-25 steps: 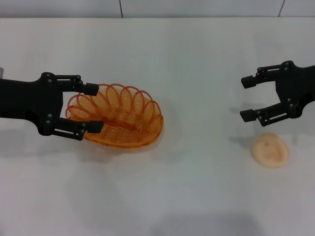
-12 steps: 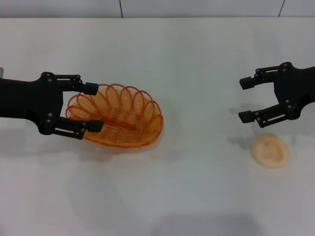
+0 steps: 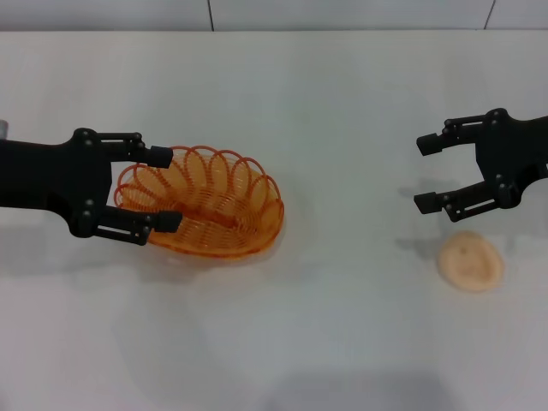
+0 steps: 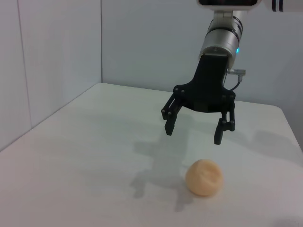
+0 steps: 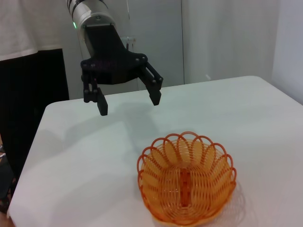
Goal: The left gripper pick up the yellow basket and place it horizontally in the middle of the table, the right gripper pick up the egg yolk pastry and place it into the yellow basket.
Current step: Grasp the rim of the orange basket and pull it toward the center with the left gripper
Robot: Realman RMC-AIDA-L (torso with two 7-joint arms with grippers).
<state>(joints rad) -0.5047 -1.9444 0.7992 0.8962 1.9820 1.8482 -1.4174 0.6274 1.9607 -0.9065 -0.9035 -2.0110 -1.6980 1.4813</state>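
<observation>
Left end effector [image 3: 161, 188] over the table's [image 3: 342, 111] left part, fingers spread wide and empty, reaching in from the left edge. Seen from the head camera, far fingertip [image 3: 159, 156] over the basket's [image 3: 204, 202] left rim, near fingertip [image 3: 166, 222] over its near-left rim. From the right wrist camera, same end effector [image 5: 127, 99] raised well above the table and hanging clear of the basket [image 5: 186, 177], no contact with the rim. Basket sits flat on the table, left of centre, long axis slanting from far-left to near-right, empty inside, scalloped rim whole all the way round.

Right end effector [image 3: 428, 173] over the table's right part, fingers likewise apart and holding nothing, pointing toward the middle. Pastry [image 3: 470, 261] on the table just nearer the robot than that end effector, close to the right edge, not touched. From the left wrist camera, right end effector [image 4: 194, 130] held above the table with fingertips pointing down, pastry [image 4: 204, 177] resting below and in front of it, a clear gap between fingertips and bun.

Broad bare stretch of table between basket and pastry, taking in the middle. More bare surface along the near edge and toward the far edge, where the table meets a pale wall. Basket well apart from every table edge; pastry nearer the right side
</observation>
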